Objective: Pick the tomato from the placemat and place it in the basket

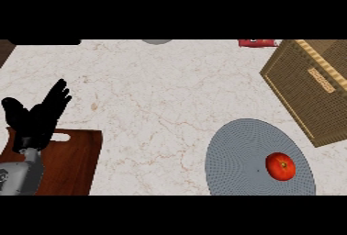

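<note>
The left hand (34,120) shows near the tabletop's left edge, its grey forearm coming up from the lower left corner. Its fingers are straight and spread, pointing up and away from the robot, with the thumb set apart to the left. It holds nothing and is at rest. Under the wrist and forearm lies a brown wooden cutting board (75,160) with a slot handle, at the near left corner of the tabletop (156,101). Whether the hand touches the board cannot be told from this angle. The right hand shows nowhere.

Further out, across a wide stretch of pale marble, a round grey placemat (237,151) lies at the near right. The tomato (281,166) sits on the placemat's right half, red with a dark stem spot, well apart from the left hand. Just beyond the mat, along the right edge, stands the woven basket (305,87), turned at an angle, with its near corner close to the mat's far rim. A small red object (257,42) and a grey one (157,41) are cut off at the far edge.

By this view, the task has not begun: the tomato is untouched on the mat and no hand is near it. The reach, the grasp, the carry to the basket and the release are all left to do. The tomato lies on the robot's right, so the unseen right hand looks the likelier one to take it.
</note>
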Motion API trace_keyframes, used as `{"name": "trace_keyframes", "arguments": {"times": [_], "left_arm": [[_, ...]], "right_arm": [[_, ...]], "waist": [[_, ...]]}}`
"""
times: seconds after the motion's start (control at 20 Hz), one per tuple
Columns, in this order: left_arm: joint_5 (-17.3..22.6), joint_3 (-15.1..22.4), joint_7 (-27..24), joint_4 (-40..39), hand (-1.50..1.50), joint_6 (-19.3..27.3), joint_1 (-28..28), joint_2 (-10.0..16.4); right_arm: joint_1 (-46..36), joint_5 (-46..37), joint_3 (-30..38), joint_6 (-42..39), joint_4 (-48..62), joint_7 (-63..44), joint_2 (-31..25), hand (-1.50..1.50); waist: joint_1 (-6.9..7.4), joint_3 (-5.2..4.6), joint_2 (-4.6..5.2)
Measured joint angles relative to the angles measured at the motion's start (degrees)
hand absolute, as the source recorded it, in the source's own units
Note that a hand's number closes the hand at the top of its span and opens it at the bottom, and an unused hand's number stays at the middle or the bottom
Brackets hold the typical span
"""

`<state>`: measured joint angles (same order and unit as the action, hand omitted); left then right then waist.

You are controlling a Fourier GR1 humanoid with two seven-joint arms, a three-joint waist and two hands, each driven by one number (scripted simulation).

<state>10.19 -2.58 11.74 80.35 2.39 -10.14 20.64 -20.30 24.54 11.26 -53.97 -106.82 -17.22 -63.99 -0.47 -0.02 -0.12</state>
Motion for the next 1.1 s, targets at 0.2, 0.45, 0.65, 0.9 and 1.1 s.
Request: {"name": "trace_keyframes", "arguments": {"times": [0.2,0.45,0.65,0.9,1.1], "left_arm": [[0.08,-0.89,-0.49,-0.61,0.00,-1.13,0.09,0.26],[-0.48,-1.40,0.49,-0.94,0.00,-1.36,-1.17,-0.11],[-0.65,-1.74,0.74,-0.10,0.00,-2.01,-0.52,-0.18],[-1.95,-1.36,0.39,0.28,0.00,-1.47,-0.28,-1.43],[-2.36,-1.80,0.11,0.19,0.00,-1.92,-0.33,-1.64]], "right_arm": [[4.49,-1.25,6.24,-1.80,1.16,4.35,3.36,-1.50],[9.71,-10.84,10.05,-4.23,1.09,12.58,11.24,-1.50],[14.02,-21.03,9.83,-2.93,-1.09,18.54,18.41,-1.50],[16.53,-33.36,4.86,3.31,-1.02,25.57,26.23,-1.50],[17.69,-38.94,1.55,7.89,2.42,31.01,30.42,-1.50]], "waist": [[-0.16,0.04,-0.01],[0.07,0.08,0.08],[0.32,0.11,0.12],[0.58,0.10,0.18],[0.64,0.08,0.19]]}}
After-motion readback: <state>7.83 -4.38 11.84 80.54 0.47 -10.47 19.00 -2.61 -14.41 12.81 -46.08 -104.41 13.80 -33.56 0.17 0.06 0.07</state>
